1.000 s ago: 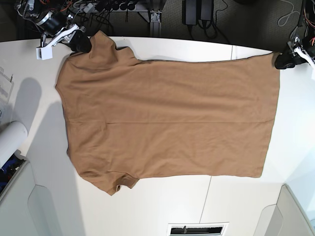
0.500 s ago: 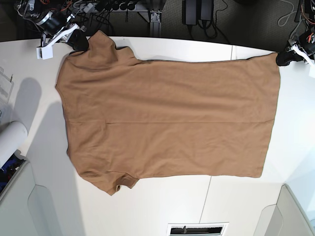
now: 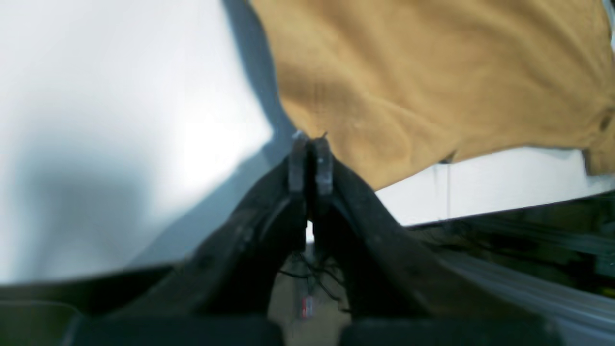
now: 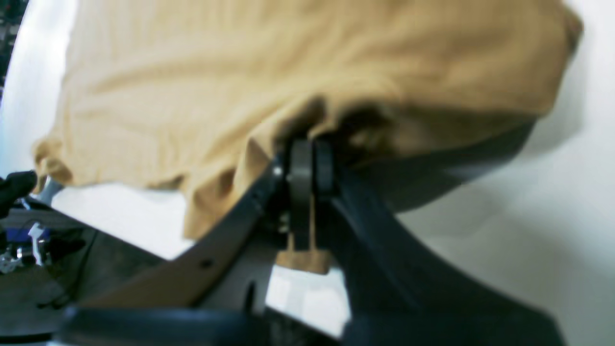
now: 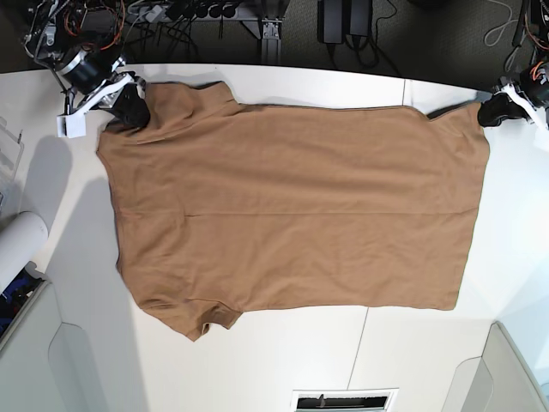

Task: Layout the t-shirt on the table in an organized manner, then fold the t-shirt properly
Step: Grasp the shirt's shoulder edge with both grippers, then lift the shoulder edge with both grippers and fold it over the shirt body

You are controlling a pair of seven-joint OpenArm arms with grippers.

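Note:
The tan-brown t-shirt lies spread flat on the white table, collar end to the left and hem to the right. My right gripper is at the far-left sleeve, shut on its cloth. In the right wrist view the t-shirt is bunched over the closed gripper, and a tab of it shows between the fingers. My left gripper is shut on the far-right hem corner. In the left wrist view that gripper pinches the corner of the t-shirt, which casts a shadow on the table.
A white roll lies at the left edge. Grey panels stand at the near-left and near-right corners. Cables hang beyond the far edge. A thin seam crosses the table near a vent.
Both grippers have shut on the shirt. The right one has drawn the far sleeve left and toward the near side, flattening its peak. The left one has lifted the far hem corner slightly.

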